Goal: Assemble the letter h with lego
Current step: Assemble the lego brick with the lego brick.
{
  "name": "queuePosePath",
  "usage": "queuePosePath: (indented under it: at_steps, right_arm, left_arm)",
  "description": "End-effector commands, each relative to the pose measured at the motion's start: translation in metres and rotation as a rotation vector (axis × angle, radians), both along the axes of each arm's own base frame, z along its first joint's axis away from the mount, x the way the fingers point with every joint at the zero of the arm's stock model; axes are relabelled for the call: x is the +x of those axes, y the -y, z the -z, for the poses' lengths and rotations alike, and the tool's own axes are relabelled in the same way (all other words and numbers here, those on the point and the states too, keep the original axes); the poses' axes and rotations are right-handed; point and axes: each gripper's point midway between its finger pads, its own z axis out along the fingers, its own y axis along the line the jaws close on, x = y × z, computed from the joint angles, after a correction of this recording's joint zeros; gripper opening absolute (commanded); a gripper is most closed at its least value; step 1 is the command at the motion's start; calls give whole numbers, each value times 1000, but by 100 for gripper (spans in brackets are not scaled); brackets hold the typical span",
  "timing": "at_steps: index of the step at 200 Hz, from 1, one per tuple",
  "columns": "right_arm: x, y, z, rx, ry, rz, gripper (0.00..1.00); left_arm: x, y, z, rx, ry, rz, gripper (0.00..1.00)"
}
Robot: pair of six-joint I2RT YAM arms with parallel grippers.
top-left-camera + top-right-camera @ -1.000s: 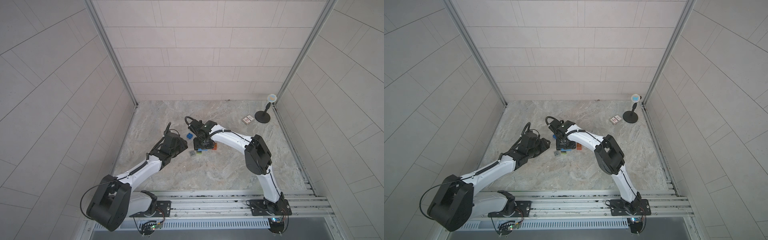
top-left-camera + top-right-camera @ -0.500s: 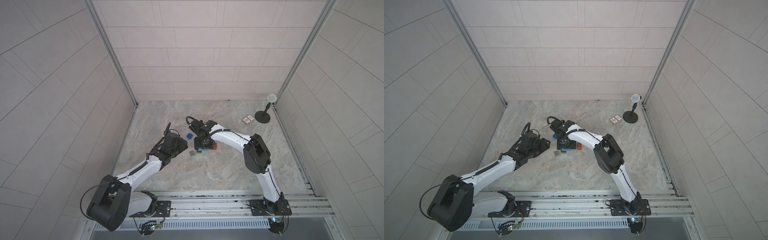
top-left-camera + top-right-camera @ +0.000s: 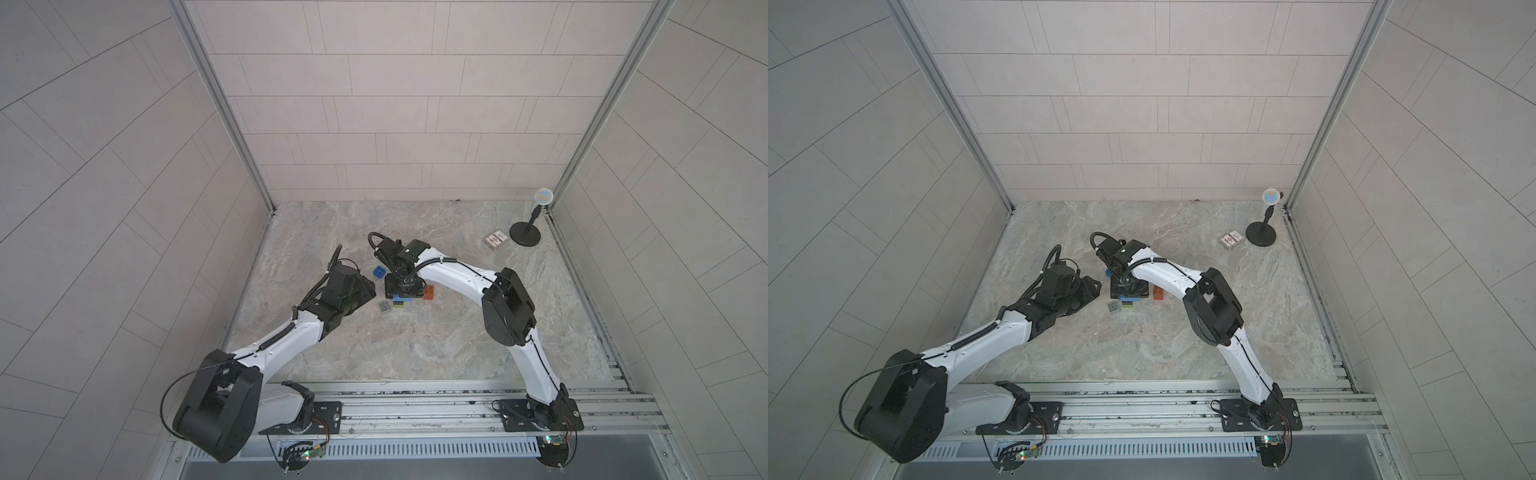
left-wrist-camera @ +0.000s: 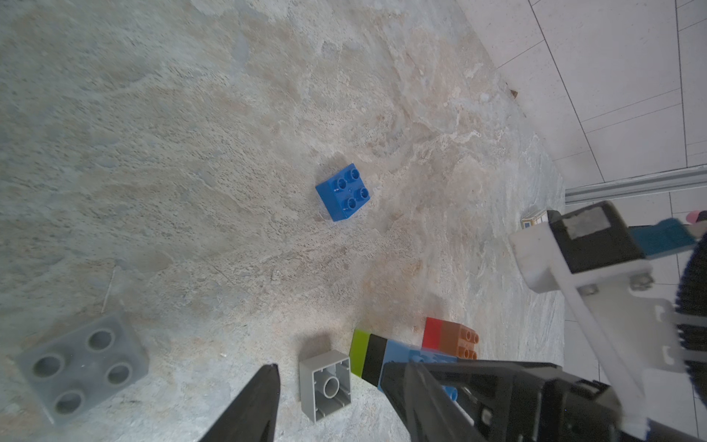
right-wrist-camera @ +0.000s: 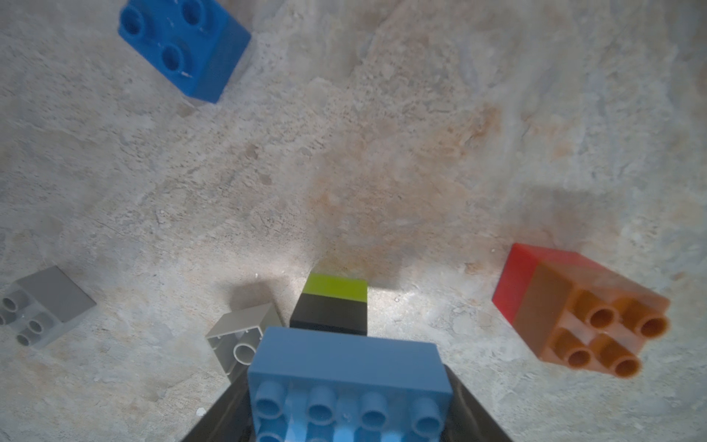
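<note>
Right wrist view: right gripper (image 5: 348, 382) clamped on the light blue brick (image 5: 346, 359), which appears seated on the black brick (image 5: 329, 313) and lime brick (image 5: 336, 287).

In a top view, clock positions taken from that gripper: red-orange pair (image 3: 429, 293) at 3 o'clock, apart; blue brick (image 3: 379, 272) at 10 o'clock, loose; tipped grey brick (image 3: 385, 306) at 7 o'clock, hollow side showing. Left gripper (image 4: 329, 371): jaws spread, empty, the tipped grey brick just off the tips; second grey brick (image 4: 82, 367) lies near, studs up. Progress, as judged: the h is partly built, with a lower column and a short leg made. Remaining: join leg to crossbar, then add blue and grey. Containers: only a flat box (image 3: 496, 240), well off at 2 o'clock; contents not visible.
</note>
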Motion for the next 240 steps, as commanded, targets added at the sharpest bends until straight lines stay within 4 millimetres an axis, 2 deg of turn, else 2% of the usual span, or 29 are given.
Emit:
queuePosePath:
  at_steps: [1, 23, 65, 87, 108, 142, 199, 240]
  right_arm:
    - [-9, 13, 24, -82, -64, -21, 3]
    - [-12, 17, 25, -105, -73, -49, 4]
    - [-9, 20, 8, -96, -41, -75, 5]
    - [-10, 21, 10, -100, -51, -88, 5]
    - [-11, 26, 11, -119, -52, -77, 5]
    - [-6, 30, 3, -129, -12, -39, 5]
    - [-11, 33, 25, -164, -70, -22, 5]
    - [-18, 28, 43, -137, -126, -67, 8]
  left_arm:
    - [1, -2, 1, -9, 2, -13, 59]
    - [2, -1, 1, -11, 2, -11, 59]
    - [2, 0, 1, -14, 1, -5, 59]
    - [2, 1, 2, -15, -3, 1, 59]
    - [2, 2, 3, -14, -4, 5, 59]
    - [2, 2, 5, -12, -10, 6, 59]
    - [2, 5, 5, -19, -15, 18, 59]
    - [2, 7, 4, -26, -13, 27, 59]
